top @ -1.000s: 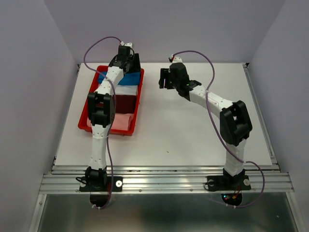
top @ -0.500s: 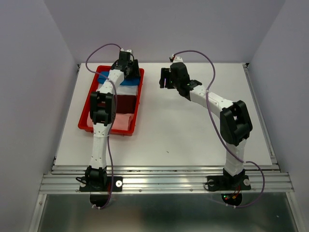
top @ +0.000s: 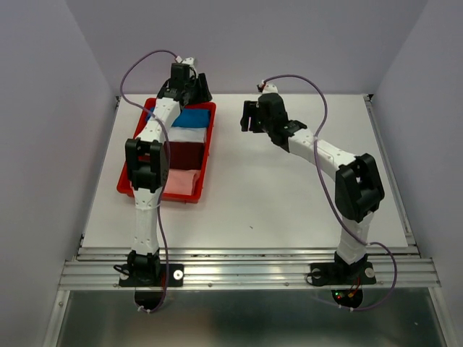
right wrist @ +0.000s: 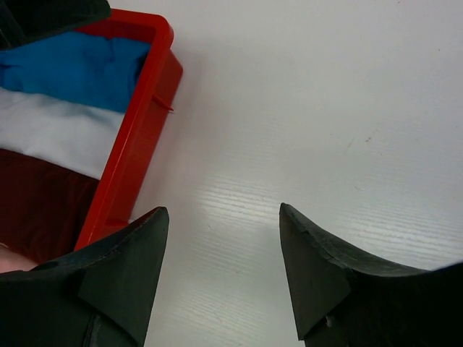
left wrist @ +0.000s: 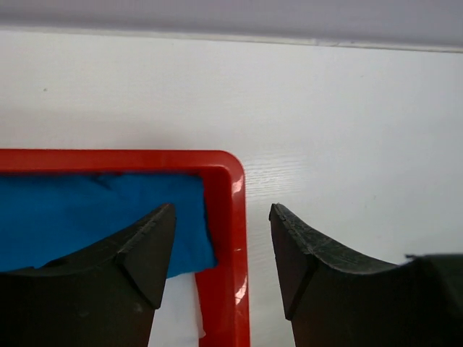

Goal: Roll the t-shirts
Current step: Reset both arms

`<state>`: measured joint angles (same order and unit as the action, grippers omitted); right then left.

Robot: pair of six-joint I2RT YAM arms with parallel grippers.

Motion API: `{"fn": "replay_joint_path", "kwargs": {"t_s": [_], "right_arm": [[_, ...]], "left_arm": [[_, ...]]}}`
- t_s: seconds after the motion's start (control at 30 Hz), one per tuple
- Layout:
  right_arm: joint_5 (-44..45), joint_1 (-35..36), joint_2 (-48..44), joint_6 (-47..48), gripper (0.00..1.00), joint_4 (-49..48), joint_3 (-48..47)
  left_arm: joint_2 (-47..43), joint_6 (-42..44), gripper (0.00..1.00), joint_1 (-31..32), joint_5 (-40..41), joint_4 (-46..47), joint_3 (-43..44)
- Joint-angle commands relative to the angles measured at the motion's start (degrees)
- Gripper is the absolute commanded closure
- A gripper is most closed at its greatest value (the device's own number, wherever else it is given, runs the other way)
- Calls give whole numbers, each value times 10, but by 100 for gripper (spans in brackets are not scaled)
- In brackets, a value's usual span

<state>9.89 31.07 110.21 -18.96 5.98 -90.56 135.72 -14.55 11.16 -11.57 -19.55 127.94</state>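
So starting on the left side of the table (top: 289, 195), there's the red tray (top: 207, 155) with the t-shirts stacked in a row in it: the blue t-shirt (top: 194, 117) at the far end, then the white one (top: 189, 135), the dark maroon one (top: 188, 153), and the pale pink one (top: 181, 181) nearest the arm bases. All four lie folded flat inside the tray, none rolled yet. The left arm stretches along the tray, covering its left part, and the left gripper (left wrist: 222, 207) hangs above the far right corner. Its jaws are spread fairly wide with nothing between them. In the wrist view one of its fingers (left wrist: 137, 253) sits over the blue cloth, the tray's red rim runs down the gap, and the other finger is over bare white table past the rim. I can't tell if a fingertip actually touches the shirt, but it looks like it's hanging above it. Moving right, the right gripper (right wrist: 223, 210) hangs over the bare table just beside the tray's right wall, around the far end. Jaws are also wide apart and empty, with plain tabletop showing between them. From its wrist camera the tray corner sits up and to the left, with blue, white and maroon bands visible inside. Each arm has a purple cable (top: 318, 101) looping off it.
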Motion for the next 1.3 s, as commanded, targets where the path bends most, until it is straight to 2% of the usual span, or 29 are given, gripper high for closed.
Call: {"fn": "replay_joint_path", "kwargs": {"t_s": [0.0, 0.2, 0.33, 0.6, 0.8, 1.17, 1.27], "right_arm": [[2, -4, -37, -7, 32, -11, 14], [7, -4, -54, -4, 31, -11, 36], [15, -4, -66, 1, 30, -9, 49], [16, -4, -67, 4, 30, -9, 47], [15, -4, -69, 3, 30, -8, 44], [20, -4, -96, -3, 30, -4, 56], [31, -4, -105, -9, 24, 5, 64]], "left_arm": [[-23, -25, 36, -1, -67, 39, -15], [4, -75, 38, -1, -114, 97, -31], [29, -88, 39, -1, -120, 92, -13], [39, -94, 39, 0, -107, 97, -39], [59, -97, 39, -1, -132, 87, -18], [-24, -88, 39, -1, -151, 92, 14], [-59, -82, 39, -1, -154, 87, 14]]}}
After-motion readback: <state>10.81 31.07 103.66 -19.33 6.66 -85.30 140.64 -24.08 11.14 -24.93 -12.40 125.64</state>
